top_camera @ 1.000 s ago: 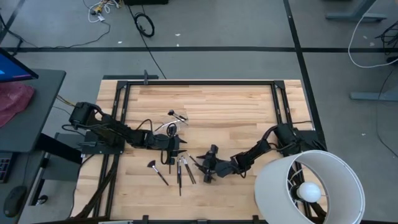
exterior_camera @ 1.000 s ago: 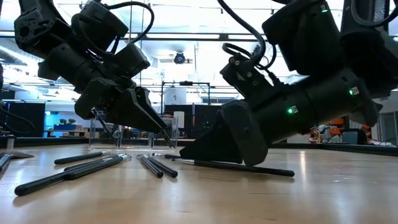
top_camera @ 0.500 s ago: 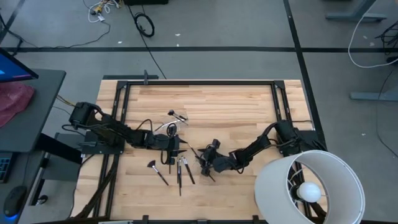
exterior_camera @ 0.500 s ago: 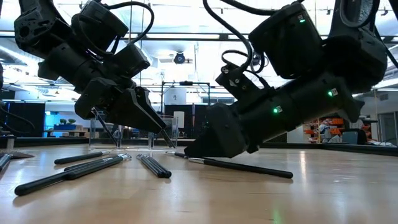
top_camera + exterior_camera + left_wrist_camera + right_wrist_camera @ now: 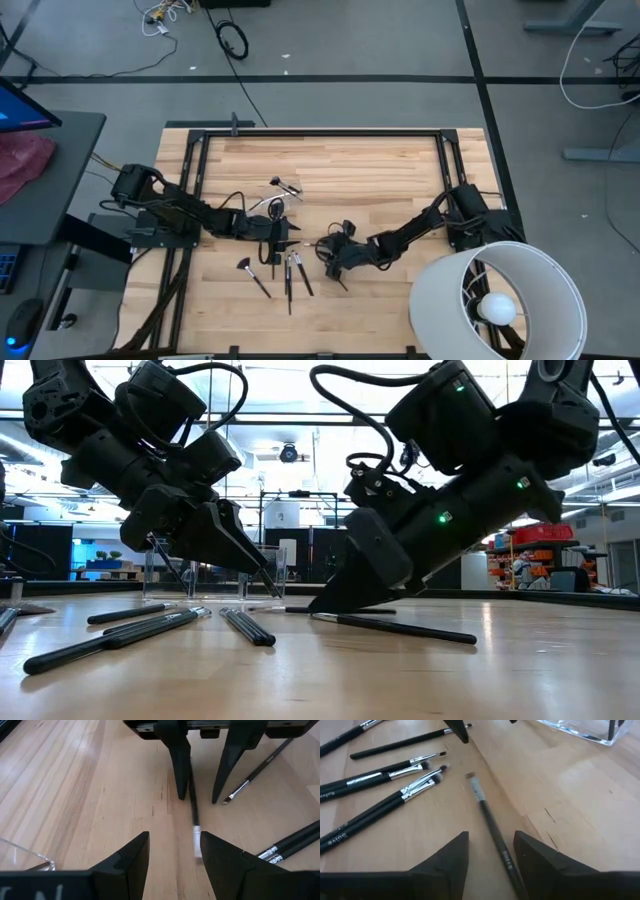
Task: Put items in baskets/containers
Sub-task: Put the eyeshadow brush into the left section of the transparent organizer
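A thin dark brush (image 5: 492, 827) with a silver ferrule lies flat on the wood; it also shows in the low view (image 5: 400, 628). My right gripper (image 5: 490, 855) is open, tips down near the table (image 5: 318, 605), one finger on each side of this brush. My left gripper (image 5: 172, 850) is open just beyond the brush's bristle end, facing the right gripper (image 5: 202, 795). Several more brushes (image 5: 395, 775) lie loose toward the near edge (image 5: 292, 272). The clear container (image 5: 580, 730) stands on the table behind the left gripper (image 5: 278, 240).
A big white lamp shade (image 5: 495, 300) fills the near right corner. A black frame (image 5: 320, 130) borders the table. A fan-shaped brush (image 5: 248, 268) lies near the loose brushes. Bare wood (image 5: 360, 170) stretches toward the far edge.
My right gripper has moved toward the far edge and a little toward the left gripper, travelling along the brush toward its bristle end. It has tipped steeper, with its wrist rising. The brush has stayed lying on the table.
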Controlling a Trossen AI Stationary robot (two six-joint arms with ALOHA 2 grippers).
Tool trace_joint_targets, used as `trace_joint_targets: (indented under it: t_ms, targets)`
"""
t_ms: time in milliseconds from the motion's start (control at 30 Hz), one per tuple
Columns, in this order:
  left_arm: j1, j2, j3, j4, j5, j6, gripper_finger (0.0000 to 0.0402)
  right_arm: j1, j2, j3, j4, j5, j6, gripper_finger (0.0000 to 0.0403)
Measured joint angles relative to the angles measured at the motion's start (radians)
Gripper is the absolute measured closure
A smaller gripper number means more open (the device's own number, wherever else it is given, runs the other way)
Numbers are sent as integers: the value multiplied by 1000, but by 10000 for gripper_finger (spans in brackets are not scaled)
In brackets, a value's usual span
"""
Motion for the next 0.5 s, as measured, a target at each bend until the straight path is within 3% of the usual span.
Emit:
trace_joint_targets:
  t_ms: [333,500]
  targets:
    - [0,0,0,0,0,0,220,-1,-3,2,-32,16,-126,237]
    - [0,0,0,0,0,0,220,-42,-9,-16,11,-113,-232,237]
